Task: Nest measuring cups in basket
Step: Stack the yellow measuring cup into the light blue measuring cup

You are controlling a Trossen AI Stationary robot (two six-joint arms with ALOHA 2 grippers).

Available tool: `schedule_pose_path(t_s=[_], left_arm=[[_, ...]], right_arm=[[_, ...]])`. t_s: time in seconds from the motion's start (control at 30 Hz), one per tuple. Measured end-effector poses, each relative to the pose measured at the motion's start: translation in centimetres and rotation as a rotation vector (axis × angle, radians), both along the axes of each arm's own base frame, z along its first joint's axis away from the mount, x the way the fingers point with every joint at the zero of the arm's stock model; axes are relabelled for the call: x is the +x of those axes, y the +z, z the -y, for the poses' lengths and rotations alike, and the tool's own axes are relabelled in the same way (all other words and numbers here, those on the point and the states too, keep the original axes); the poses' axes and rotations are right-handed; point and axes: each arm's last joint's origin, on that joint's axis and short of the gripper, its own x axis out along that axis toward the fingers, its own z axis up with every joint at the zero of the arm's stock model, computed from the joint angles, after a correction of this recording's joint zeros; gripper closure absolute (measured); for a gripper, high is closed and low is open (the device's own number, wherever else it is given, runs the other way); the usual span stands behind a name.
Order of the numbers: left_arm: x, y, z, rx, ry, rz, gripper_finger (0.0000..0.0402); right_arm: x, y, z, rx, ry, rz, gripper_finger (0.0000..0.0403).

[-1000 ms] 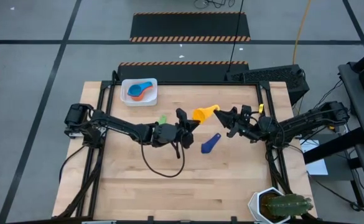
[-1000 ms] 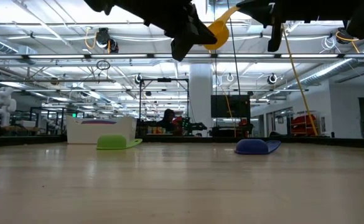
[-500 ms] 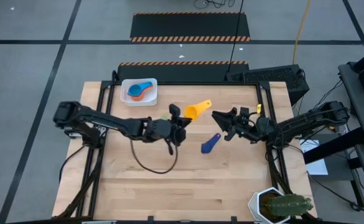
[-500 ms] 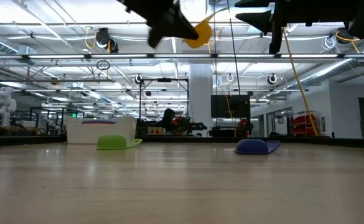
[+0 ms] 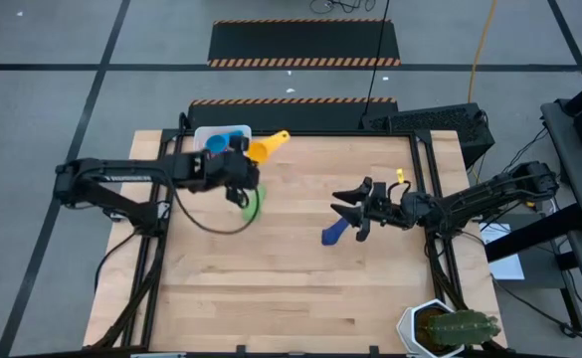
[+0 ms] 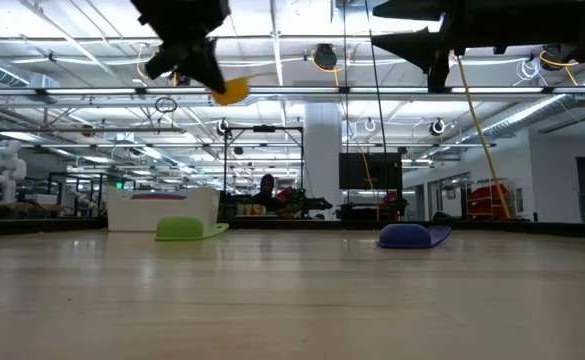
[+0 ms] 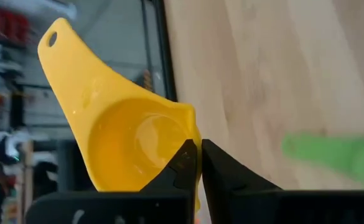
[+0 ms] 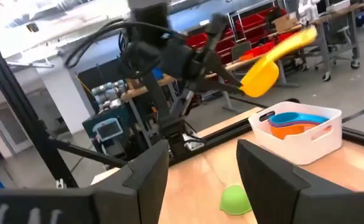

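My left gripper (image 5: 247, 165) is shut on a yellow measuring cup (image 5: 268, 147) and holds it in the air by the right end of the white basket (image 5: 207, 134) at the table's far left. The basket (image 8: 306, 134) contains a light blue cup (image 8: 297, 118) nested on an orange one. A green cup (image 5: 254, 204) and a navy cup (image 5: 335, 231) lie mouth down on the wood. My right gripper (image 5: 351, 209) hangs open above the navy cup, with nothing between its fingers (image 8: 147, 174). My left gripper pinches the yellow cup's bowl wall at the rim (image 7: 191, 134), on the side opposite the handle, one finger inside the bowl and one outside. The handle (image 7: 60, 56) points away from the fingers. The cup is lifted clear of table and basket.
A white pot with a cactus (image 5: 445, 328) stands at the near right corner. A black cable (image 5: 211, 224) loops below my left arm. A dark box (image 5: 430, 124) sits beyond the far edge. Bare wood fills the near half.
My right gripper has opened and let go of the yellow cup's handle, staying near the table's middle. My left gripper has carried the cup toward the far left, from the middle of the table to beside the basket.
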Motion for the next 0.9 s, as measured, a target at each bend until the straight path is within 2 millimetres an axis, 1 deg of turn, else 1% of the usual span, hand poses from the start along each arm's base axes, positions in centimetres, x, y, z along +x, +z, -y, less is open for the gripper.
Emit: schedule_pose_path(t_s=[0.07, 0.23, 0.37, 0.5, 0.7, 0.9], left_arm=[[-1.1, -0.1, -1.3, -0.03, 0.03, -0.058, 0.0384], [-3.3, -1.1, -4.8, -0.093, 0.181, -0.201, 0.0394], [-4.7, -2.0, -6.9, -0.187, 0.225, -0.267, 0.0386], [-6.0, -3.0, -8.8, -0.224, 0.238, -0.304, 0.0394], [-7.6, -4.6, -10.8, -0.252, 0.256, -0.338, 0.0384], [-8.7, -6.0, -11.9, -0.282, 0.239, -0.34, 0.0394]], right_arm=[[0.0, 0.0, 0.0, -0.022, 0.003, -0.008, 0.0218], [0.0, -0.4, 0.0, -0.05, -0.006, -0.046, 0.0218], [0.0, -0.5, 0.0, -0.065, -0.007, -0.064, 0.0218], [0.0, -0.5, 0.0, -0.065, -0.006, -0.064, 0.0218], [0.0, -0.5, 0.0, -0.064, -0.006, -0.063, 0.0218], [0.0, -0.5, 0.0, -0.066, -0.006, -0.064, 0.0218]])
